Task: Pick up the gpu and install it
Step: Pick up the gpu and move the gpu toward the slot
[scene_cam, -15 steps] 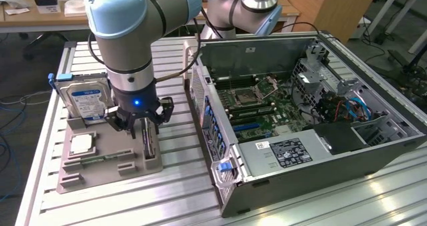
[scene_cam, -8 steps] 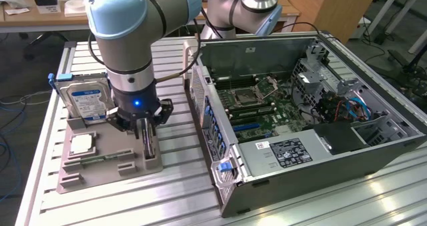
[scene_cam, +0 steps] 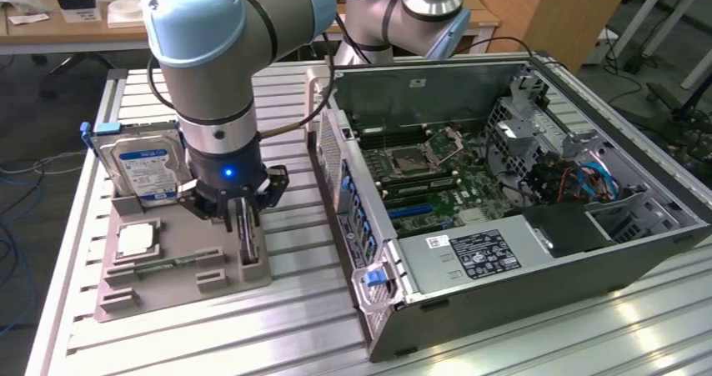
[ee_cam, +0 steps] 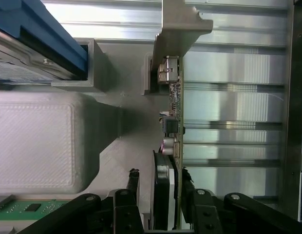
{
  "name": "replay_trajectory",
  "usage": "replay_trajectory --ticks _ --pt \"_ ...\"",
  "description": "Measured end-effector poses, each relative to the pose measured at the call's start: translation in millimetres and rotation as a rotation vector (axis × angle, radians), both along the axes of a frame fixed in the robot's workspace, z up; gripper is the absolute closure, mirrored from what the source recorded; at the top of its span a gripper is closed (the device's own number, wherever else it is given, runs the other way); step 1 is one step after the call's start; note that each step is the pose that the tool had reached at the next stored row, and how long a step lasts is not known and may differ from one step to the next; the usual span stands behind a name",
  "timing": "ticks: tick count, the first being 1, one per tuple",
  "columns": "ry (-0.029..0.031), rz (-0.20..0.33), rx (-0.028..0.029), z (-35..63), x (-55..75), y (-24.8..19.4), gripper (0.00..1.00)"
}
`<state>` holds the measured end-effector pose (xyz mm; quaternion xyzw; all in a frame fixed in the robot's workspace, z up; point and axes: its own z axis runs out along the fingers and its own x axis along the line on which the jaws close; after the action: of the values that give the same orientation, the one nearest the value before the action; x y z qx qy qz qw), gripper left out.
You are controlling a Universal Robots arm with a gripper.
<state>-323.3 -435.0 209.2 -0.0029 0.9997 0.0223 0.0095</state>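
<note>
At the grey holder point(scene_cam: 120, 299), the gripper point(scene_cam: 245, 222) clamps the gpu point(ee_cam: 173, 107) standing upright in its slot.

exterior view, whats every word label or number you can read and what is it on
None can be read.
hard drive label: blue and white, print too small.
power supply label: black, print too small.
white sticker beside it: red mark, blurred.

gpu point(scene_cam: 250, 241) on edge in the holder point(scene_cam: 167, 291), hard drive point(scene_cam: 139, 167) beside it, case point(scene_cam: 501, 303) at the exterior view's right.
</note>
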Motion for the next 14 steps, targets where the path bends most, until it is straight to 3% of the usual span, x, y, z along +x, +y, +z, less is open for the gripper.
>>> replay_trajectory --ticks 3,4,9,10,14 --pt "0.0000 0.000 -0.0003 -0.1 0.1 0.0 0.57" --pt "-0.0001 0.000 -0.0003 -0.2 0.1 0.0 0.64" --pt "0.0000 0.000 -0.0007 -0.5 1.5 0.0 0.65" --pt "0.0000 0.000 -0.0007 -0.5 1.6 0.0 0.72" --pt "0.0000 0.000 -0.0006 -0.7 2.0 0.0 0.72"
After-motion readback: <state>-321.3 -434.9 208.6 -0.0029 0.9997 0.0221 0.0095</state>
